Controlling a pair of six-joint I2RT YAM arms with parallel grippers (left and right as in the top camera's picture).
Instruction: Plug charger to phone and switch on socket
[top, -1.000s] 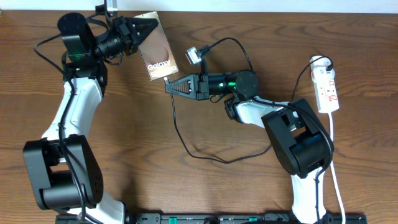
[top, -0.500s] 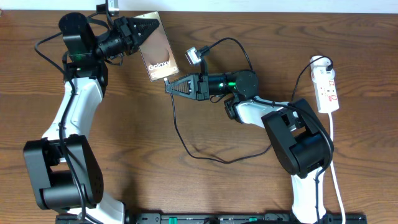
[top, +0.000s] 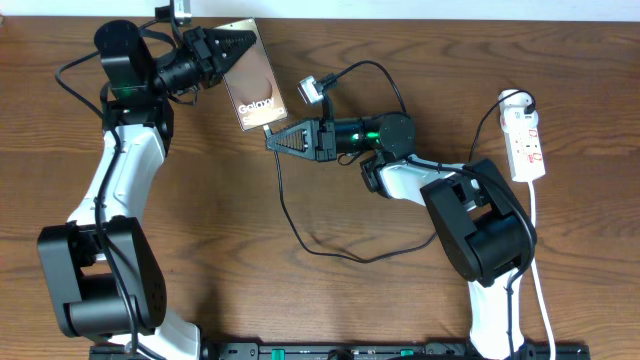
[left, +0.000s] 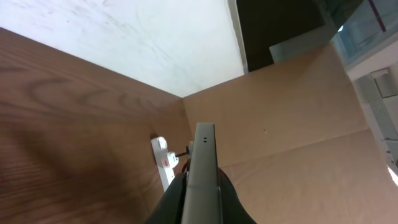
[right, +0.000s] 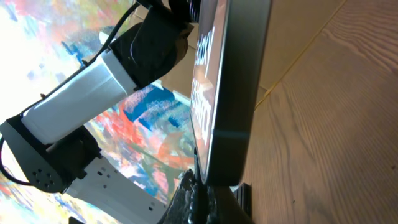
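Observation:
My left gripper (top: 236, 46) is shut on the top end of the phone (top: 256, 88) and holds it tilted above the table's far left. In the left wrist view the phone (left: 204, 149) is edge-on between the fingers (left: 202, 202). My right gripper (top: 272, 138) is shut on the charger's connector tip, right at the phone's lower end. In the right wrist view the fingers (right: 198, 190) press just under the phone's edge (right: 239, 87). The charger's cable (top: 285, 205) loops across the table to its plug (top: 313, 91). The white socket (top: 526, 140) lies at the far right and also shows in the left wrist view (left: 163, 163).
The socket's white cord (top: 541, 262) runs down the right edge of the table. The charger's loose loop (top: 345, 257) lies in the middle of the table. The right arm's base (top: 485, 240) stands between the loop and the socket.

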